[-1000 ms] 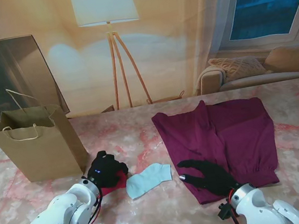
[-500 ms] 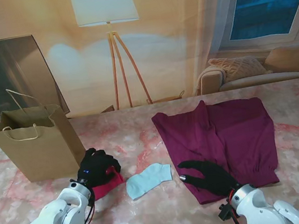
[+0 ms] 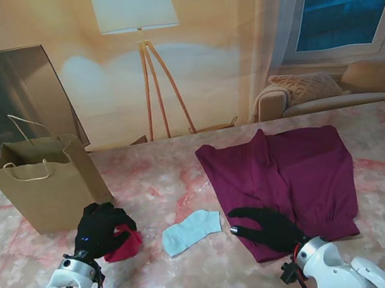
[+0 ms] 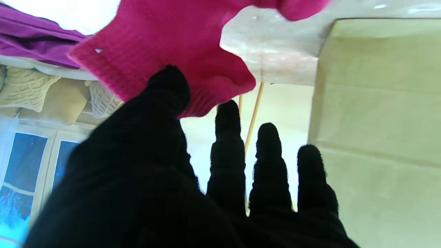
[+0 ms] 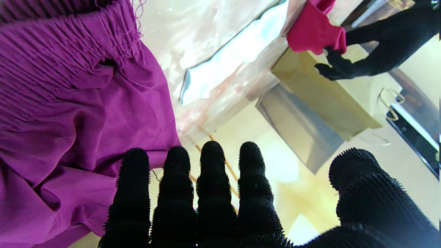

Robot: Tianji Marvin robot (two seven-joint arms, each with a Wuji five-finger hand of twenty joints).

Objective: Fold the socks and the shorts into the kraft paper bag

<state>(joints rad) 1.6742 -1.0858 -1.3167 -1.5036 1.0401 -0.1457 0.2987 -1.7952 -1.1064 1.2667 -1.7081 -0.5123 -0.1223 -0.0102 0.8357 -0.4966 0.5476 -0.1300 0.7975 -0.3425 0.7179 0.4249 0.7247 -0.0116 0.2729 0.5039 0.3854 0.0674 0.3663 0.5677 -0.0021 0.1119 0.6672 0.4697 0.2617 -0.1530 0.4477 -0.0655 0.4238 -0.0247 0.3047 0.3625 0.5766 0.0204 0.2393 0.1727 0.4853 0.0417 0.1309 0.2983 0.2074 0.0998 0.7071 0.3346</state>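
Two socks: red sock [image 3: 123, 245] pinched in left hand [image 3: 100, 230], lifted just in front of the kraft paper bag [image 3: 50, 184]; light blue sock [image 3: 191, 231] flat on the table [image 3: 176, 176], between the hands.
Shorts [image 3: 286, 173]: purple, spread flat, right of the socks.
Bag: upright, far left.
Left fingers [image 4: 227, 151]: thumb presses the red sock, others extended.
Right hand [image 3: 265, 226]: fingers spread, hovering above the shorts' near edge, holding nothing.

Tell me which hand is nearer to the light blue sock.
Right. The right hand hovers above the shorts just right of the light blue sock; the left hand, holding the red sock, sits farther left.
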